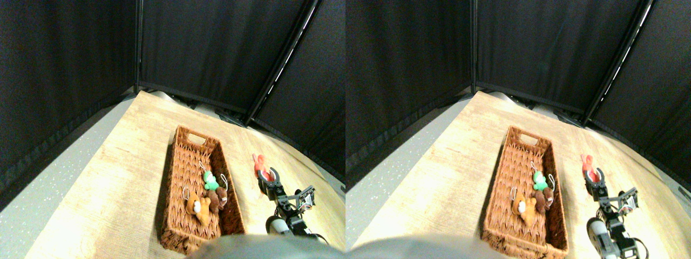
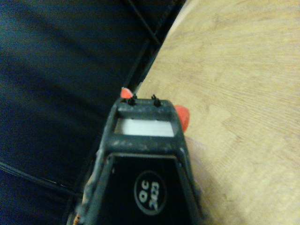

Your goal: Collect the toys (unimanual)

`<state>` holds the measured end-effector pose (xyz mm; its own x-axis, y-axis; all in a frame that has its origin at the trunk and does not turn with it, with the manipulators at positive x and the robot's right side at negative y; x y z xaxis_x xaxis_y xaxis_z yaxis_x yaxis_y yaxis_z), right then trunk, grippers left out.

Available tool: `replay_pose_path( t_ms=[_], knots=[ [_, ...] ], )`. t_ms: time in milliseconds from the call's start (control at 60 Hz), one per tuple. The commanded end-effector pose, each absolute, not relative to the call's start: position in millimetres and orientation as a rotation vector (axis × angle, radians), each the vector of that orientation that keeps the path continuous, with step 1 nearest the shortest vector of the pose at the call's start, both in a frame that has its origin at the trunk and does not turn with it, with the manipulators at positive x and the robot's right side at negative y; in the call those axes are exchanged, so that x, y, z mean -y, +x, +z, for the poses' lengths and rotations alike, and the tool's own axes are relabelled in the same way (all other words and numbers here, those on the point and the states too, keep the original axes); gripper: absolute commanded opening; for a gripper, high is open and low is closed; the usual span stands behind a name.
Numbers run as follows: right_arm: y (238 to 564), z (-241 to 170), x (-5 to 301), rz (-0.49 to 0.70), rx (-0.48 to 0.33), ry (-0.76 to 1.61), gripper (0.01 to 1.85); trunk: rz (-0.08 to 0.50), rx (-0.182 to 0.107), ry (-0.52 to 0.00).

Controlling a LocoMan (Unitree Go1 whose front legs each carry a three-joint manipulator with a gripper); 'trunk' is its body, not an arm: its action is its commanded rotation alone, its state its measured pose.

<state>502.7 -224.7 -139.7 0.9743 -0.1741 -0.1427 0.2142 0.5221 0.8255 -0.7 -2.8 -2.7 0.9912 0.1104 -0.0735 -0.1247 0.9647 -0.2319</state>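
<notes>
Basket (image 1: 183,162): 3 toys, green (image 1: 210,181), brown (image 1: 218,198), orange (image 1: 197,209) | table: 1 red toy (image 1: 260,163), long axis running away from camera | right gripper (image 1: 268,175): jaws spread around red toy's near end, grip not discernible

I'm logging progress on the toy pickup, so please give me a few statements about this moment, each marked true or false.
1. Three toys lie in the basket: the green toy, the brown toy and the orange toy. True.
2. The red toy is in the basket. False: it is on the wooden table, right of the basket.
3. The right gripper is at the red toy. True.
4. The basket is tipped on its side. False: it stands upright.
</notes>
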Motion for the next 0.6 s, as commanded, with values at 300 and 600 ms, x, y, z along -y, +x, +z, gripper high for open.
replay_pose_path(
  t_ms=[300, 600],
  knots=[
    [518, -86, 172, -0.057, -0.085, 0.977, 0.06, 0.158, -0.034, -0.298],
    [524, -78, 140, 0.024, -0.160, 0.990, 0.06, 0.187, -0.020, -0.339]
  ],
)
